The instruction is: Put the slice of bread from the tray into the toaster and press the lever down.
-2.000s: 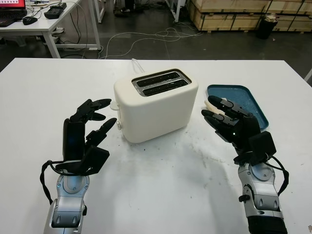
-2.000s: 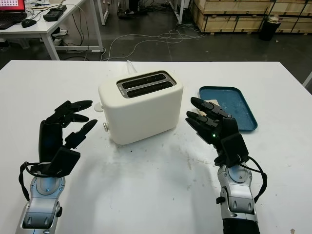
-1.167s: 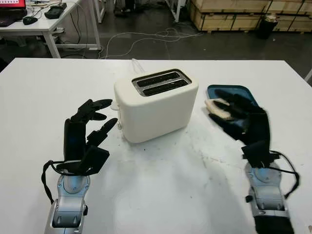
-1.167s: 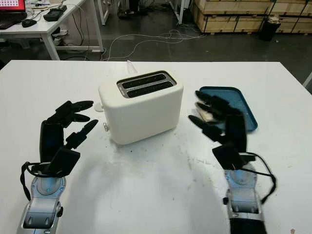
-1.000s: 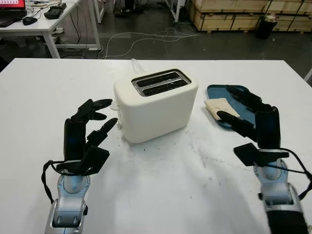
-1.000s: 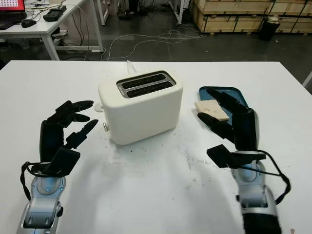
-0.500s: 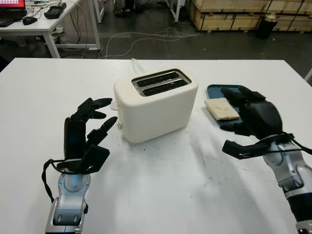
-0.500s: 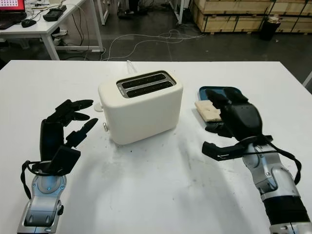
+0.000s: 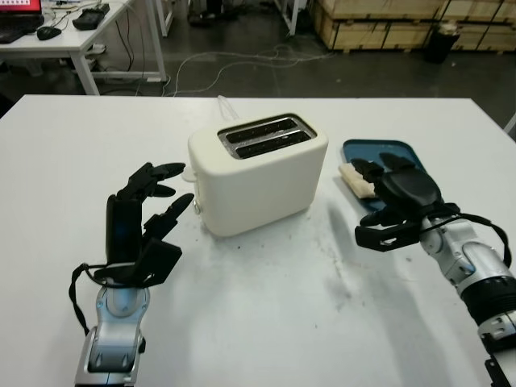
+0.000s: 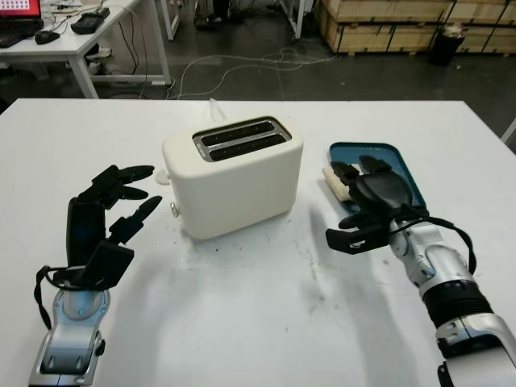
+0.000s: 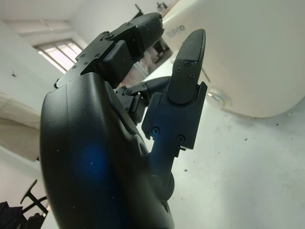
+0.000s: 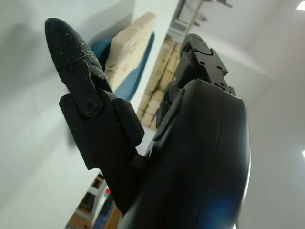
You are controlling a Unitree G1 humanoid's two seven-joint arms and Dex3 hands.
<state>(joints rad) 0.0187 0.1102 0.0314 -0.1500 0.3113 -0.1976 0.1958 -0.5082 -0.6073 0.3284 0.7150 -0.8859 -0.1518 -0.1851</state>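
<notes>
Table (image 9: 258,322): white, and it carries everything you work with here; your two arms come in from its near edge.
Toaster (image 9: 258,171): cream, standing near the table's middle, turned a little so that one corner faces you. Its two slots (image 9: 266,135) look up and show dark inside.
Lever (image 9: 196,206): a small knob on the toaster's left end face, in the upper part of its travel.
Tray (image 10: 387,161): blue, flat on the table to the right of the toaster and apart from it.
Bread (image 9: 356,178): one pale slice lying in the tray's near left part; the right wrist view shows it (image 12: 127,50) propped against the tray's blue rim. Your right hand covers much of it from above.
Right hand (image 9: 399,196): over the tray's near left corner, palm down, fingers reaching across the bread, thumb below near the table. The hand is open and holds nothing; you cannot tell whether any fingertip touches the slice.
Left hand (image 9: 137,222): raised above the table to the left of the toaster, near the lever end but clear of it, open, with nothing in it. The left wrist view shows its fingers (image 11: 183,86) pointing at the toaster's wall.
Background: a grey floor with cables (image 9: 242,60) beyond the table's far edge, a second white table (image 9: 72,32) at the far left, and wooden crates (image 9: 387,20) at the far right.
</notes>
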